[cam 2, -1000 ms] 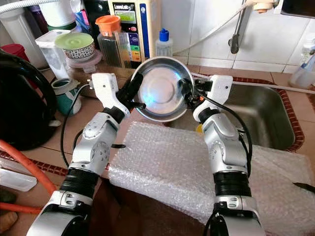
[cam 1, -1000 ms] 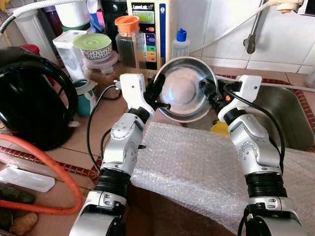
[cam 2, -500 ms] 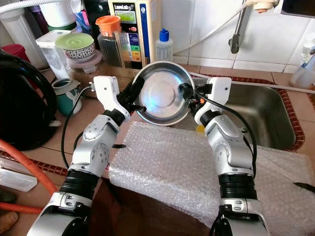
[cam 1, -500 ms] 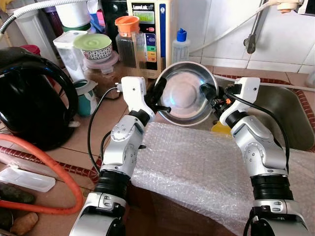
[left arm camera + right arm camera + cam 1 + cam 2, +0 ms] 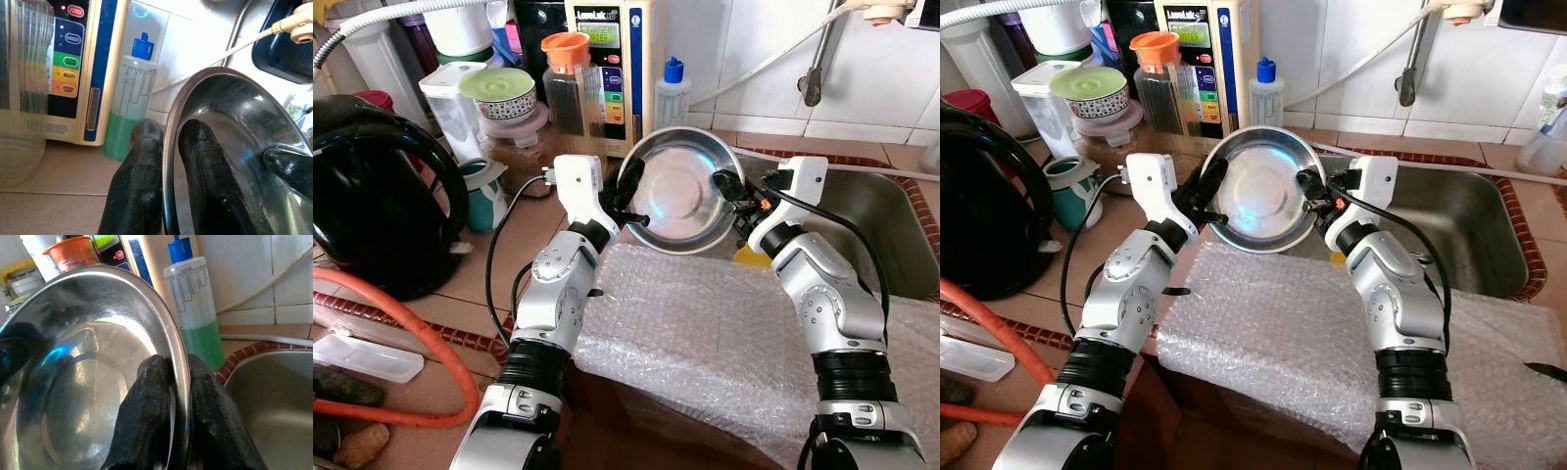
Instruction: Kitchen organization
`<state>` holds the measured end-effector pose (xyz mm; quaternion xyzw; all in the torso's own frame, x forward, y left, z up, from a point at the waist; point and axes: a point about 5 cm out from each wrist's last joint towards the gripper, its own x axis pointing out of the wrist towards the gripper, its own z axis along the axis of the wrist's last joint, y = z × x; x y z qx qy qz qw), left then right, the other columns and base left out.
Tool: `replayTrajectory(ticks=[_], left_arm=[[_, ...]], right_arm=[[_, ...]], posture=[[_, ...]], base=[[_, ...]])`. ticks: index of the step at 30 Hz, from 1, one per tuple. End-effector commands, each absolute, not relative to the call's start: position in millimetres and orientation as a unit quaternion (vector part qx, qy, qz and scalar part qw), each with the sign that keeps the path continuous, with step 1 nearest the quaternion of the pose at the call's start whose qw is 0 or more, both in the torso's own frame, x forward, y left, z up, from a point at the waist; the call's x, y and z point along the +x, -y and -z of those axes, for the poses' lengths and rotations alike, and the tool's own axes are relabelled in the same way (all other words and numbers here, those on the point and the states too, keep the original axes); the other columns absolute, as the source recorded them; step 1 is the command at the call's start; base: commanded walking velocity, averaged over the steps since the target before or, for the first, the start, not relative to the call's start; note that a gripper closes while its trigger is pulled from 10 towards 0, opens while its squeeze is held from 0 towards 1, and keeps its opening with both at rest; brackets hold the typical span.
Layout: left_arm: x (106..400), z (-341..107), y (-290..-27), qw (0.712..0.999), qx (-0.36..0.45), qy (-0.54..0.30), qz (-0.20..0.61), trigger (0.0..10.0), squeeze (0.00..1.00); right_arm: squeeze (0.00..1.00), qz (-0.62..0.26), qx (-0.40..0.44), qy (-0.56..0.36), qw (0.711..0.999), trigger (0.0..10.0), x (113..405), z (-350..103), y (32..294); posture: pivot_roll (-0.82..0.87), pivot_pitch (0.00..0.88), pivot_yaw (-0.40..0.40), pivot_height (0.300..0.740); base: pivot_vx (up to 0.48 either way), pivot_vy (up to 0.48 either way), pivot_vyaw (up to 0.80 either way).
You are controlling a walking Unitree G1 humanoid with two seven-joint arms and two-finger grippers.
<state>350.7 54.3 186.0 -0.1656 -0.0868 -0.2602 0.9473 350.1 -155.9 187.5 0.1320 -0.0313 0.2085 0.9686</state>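
A shiny steel bowl (image 5: 680, 186) is held tilted above the counter, its hollow facing me. My left gripper (image 5: 632, 192) is shut on its left rim, one finger inside and one outside, as the left wrist view shows at the steel bowl's rim (image 5: 168, 147). On the opposite rim my right gripper (image 5: 731, 188) is shut the same way, its fingers (image 5: 151, 401) pinching the metal edge. A sheet of bubble wrap (image 5: 724, 333) lies spread below the bowl.
A steel sink (image 5: 881, 230) lies to the right, with something yellow (image 5: 751, 255) at its near corner. Behind the bowl stand a green liquid bottle (image 5: 673, 88), a water ioniser (image 5: 612, 59) and jars (image 5: 509, 98). A black kettle (image 5: 372, 196) and orange hose (image 5: 421, 338) crowd the left.
Both grippers have kept the bowl about where it was, its tilt much the same. The grips on both rims are unchanged.
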Motion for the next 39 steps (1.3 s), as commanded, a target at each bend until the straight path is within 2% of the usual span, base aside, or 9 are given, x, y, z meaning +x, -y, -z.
replayTrajectory(ticks=[1,18,28,39], left_arm=[[342,-204,-30,0.923,-0.153,0.116,0.332,10.0,1.0],[344,-205,-32,0.923,-0.161,0.113,0.33,10.0,1.0],[342,-196,-39,0.929,-0.158,0.091,0.321,10.0,1.0],[345,-186,-50,0.946,-0.135,0.069,0.288,10.0,1.0]], right_arm=[[0.0,-0.206,0.129,0.012,0.97,0.0,352,-183,148],[0.0,-0.176,0.135,0.02,0.975,0.0,355,-184,153],[0.0,-0.068,0.133,0.045,0.988,0.0,363,-188,183],[0.0,-0.002,0.122,0.055,0.991,0.0,366,-186,204]], posture=[[-0.03,0.0,0.128,0.74],[-0.02,0.0,0.127,0.74],[-0.02,0.0,0.129,0.74],[-0.02,0.0,0.123,0.74]], base=[[0.0,0.0,0.0],[0.0,0.0,0.0],[0.0,0.0,0.0],[0.0,0.0,0.0]])
